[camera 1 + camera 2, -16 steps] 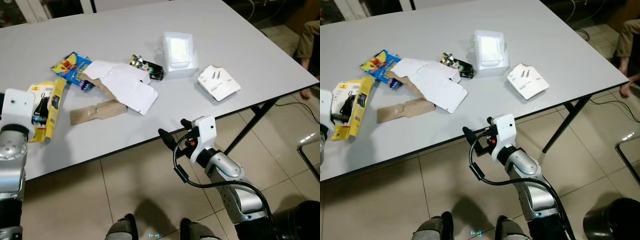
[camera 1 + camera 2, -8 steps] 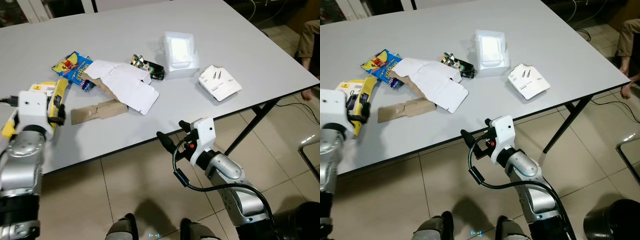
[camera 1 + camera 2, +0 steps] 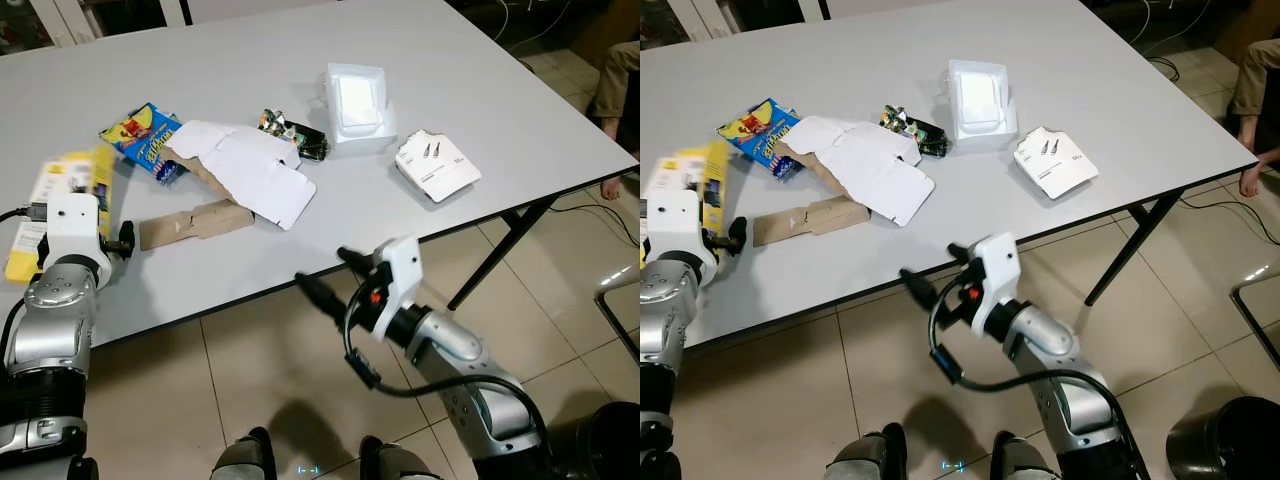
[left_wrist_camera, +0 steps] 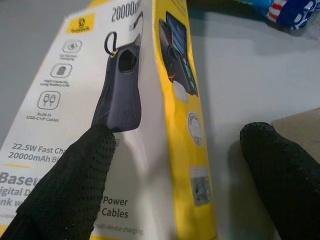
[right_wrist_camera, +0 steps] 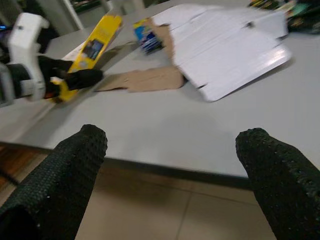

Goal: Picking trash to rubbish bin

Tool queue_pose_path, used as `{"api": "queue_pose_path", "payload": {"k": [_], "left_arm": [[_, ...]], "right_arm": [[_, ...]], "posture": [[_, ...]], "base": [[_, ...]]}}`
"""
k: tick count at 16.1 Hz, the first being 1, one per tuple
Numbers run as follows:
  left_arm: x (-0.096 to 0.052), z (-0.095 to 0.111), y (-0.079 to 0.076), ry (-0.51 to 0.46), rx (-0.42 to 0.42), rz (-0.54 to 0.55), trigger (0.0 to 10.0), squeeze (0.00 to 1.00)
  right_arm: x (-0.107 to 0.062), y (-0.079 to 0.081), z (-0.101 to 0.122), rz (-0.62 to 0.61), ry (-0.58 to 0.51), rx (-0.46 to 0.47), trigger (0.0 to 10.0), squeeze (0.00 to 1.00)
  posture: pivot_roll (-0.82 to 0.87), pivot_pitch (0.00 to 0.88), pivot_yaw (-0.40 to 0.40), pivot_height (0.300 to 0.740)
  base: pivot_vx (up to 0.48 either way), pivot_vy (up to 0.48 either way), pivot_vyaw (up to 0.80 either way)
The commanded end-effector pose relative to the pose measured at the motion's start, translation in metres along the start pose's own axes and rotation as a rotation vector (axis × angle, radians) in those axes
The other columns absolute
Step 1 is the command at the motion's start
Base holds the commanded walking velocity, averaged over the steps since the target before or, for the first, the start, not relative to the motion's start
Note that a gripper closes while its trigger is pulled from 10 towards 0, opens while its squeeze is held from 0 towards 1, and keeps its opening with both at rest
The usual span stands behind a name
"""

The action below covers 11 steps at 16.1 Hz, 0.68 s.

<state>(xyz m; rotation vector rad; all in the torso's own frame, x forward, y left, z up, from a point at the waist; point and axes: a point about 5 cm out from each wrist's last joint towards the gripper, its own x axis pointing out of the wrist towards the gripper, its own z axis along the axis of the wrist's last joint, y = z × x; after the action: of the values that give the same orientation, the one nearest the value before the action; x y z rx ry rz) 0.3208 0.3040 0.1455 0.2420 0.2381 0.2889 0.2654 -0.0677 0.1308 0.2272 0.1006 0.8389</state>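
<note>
Trash lies on a grey table [image 3: 480, 80]. A yellow and white power bank box [image 3: 60, 190] sits at the table's left end and looks blurred. My left gripper [image 4: 177, 134] is open at the box's near end: one finger rests on its white face, the other stands beside its yellow side over the table. My right gripper [image 3: 322, 268] is open and holds nothing, just past the table's front edge over the floor. A black rubbish bin [image 3: 1225, 440] stands on the floor at the lower right.
Also on the table: a blue snack packet [image 3: 143, 132], a flattened white carton [image 3: 250, 165], brown cardboard [image 3: 195, 222], a dark wrapper [image 3: 293, 135], a white plastic container [image 3: 357, 105] and a white pack [image 3: 436, 165]. A person's leg [image 3: 620, 70] shows at the right edge.
The yellow box has shifted left and farther back on the table beside my left gripper. My right gripper has swung to the left in front of the table edge.
</note>
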Motion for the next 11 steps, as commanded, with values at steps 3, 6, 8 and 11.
{"api": "queue_pose_path", "payload": {"k": [3, 6, 8, 11], "left_arm": [[0.0013, -0.0109, 0.0002, 0.036, -0.011, -0.028, 10.0, 0.0], [0.001, -0.0146, -0.0032, 0.048, -0.009, -0.067, 10.0, 0.0], [0.0011, -0.0158, -0.0056, 0.047, -0.02, -0.086, 4.5, 0.0], [0.0004, -0.0176, -0.0072, 0.046, -0.039, -0.118, 0.0, 0.0]], "right_arm": [[-0.0029, 0.0054, -0.0011, 0.027, 0.011, 0.013, 10.0, 0.0], [-0.0036, 0.0055, -0.0012, 0.03, 0.018, 0.016, 10.0, 0.0], [-0.004, 0.0058, -0.0012, 0.03, 0.019, 0.016, 10.0, 0.0], [-0.0039, 0.0068, -0.0015, 0.027, 0.021, 0.018, 10.0, 0.0]], "posture": [[-0.06, 0.196, 0.031, 0.74], [-0.06, 0.197, 0.031, 0.74], [-0.06, 0.197, 0.031, 0.74], [-0.06, 0.198, 0.036, 0.74]], "base": [[0.0, 0.0, 0.0], [0.0, 0.0, 0.0], [0.0, 0.0, 0.0], [0.0, 0.0, 0.0]]}}
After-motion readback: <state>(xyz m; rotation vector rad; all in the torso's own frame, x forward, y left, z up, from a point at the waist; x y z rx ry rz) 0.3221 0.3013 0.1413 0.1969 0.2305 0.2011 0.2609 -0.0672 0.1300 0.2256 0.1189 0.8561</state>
